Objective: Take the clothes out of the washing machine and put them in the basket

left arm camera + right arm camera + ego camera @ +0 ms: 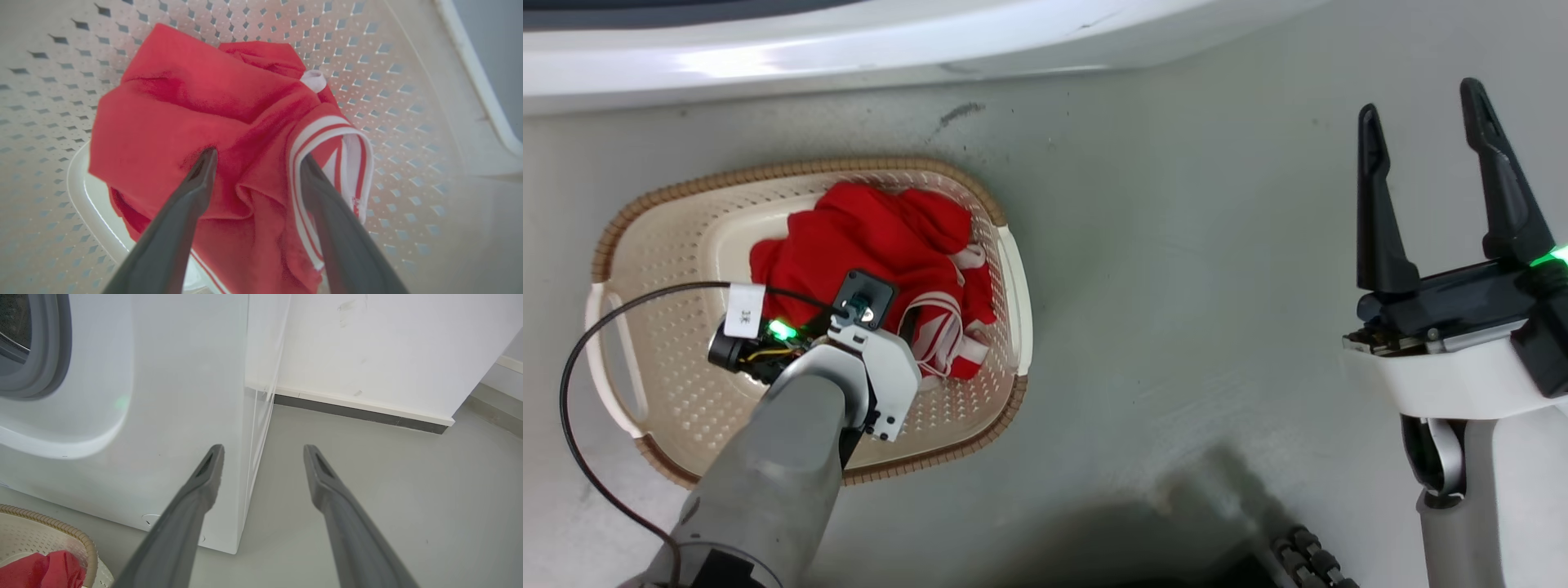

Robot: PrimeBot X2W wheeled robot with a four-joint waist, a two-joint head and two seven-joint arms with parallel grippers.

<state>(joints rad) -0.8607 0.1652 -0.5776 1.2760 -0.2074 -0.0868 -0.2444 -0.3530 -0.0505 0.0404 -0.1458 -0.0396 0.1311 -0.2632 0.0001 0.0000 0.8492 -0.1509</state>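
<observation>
The bright red soft garments with white stripes and trim (874, 237) lie heaped inside the small cream perforated plastic basket with the brown woven-look rim (792, 169). The basket stands on the grey floor (1176, 286), just near of the large white front-loading washing machine (849, 57).

In the left wrist view the left claw (257, 155) points steeply down at the heap (184, 114). Its two dark fingers are spread wide and clamp nothing, with a red fold and the striped hem lying between and beyond them. Whether the tips (206, 159) touch the fabric or hang just above it cannot be told.

From the head, the heap fills the middle and right of the basket, its long axis running roughly left to right, as the basket's own does. The left arm is directly over it. The right claw (1419, 98) hangs well apart to the right over bare floor, fingers equally wide and empty.

So this load looks delivered and released, and the next move is probably a straight lift clear of the basket wall (408, 102).

In the head view the left wrist housing covers the left fingers. The right wrist view catches a sliver of the grey rubber porthole rim (45, 355) at its left edge. The drum behind it is too dark and cut off to show whether more clothes remain.
</observation>
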